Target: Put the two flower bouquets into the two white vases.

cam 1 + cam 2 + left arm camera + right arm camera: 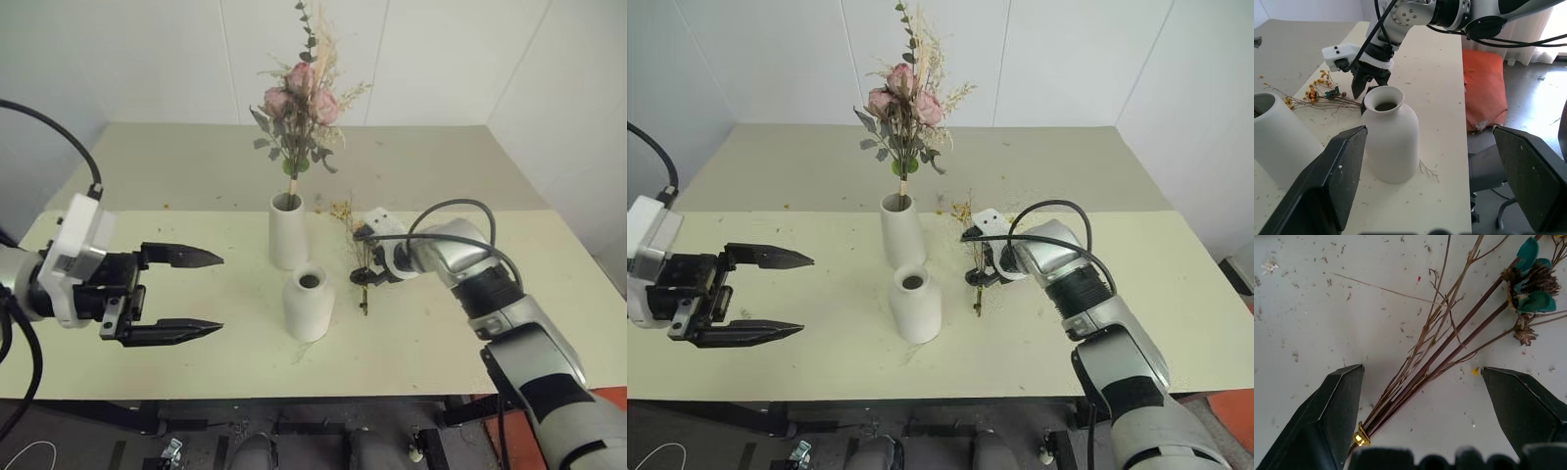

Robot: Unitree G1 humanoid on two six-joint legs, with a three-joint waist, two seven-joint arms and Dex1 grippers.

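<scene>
Pale cream-yellow flat rectangular worktop (196,323), matte, w/ a seam across the middle; far half looks a shade greyer. Surface speckled w/ small dry plant crumbs. Plain white walls (157,59) behind & at both sides, faint vertical panel joints. Even, soft light, weak shadows. Dark grey floor (1528,98) beside the worktop. Orange-red cushion-like fabric bundle (1484,83) lies on floor next to worktop edge. White curtain (1547,34) w/ bright daylight thru it beyond.

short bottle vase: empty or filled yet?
Empty. The short vase stands upright with a dark, bare mouth; the thin-stemmed bouquet lies flat on the table between the open fingers of the right claw.
</scene>
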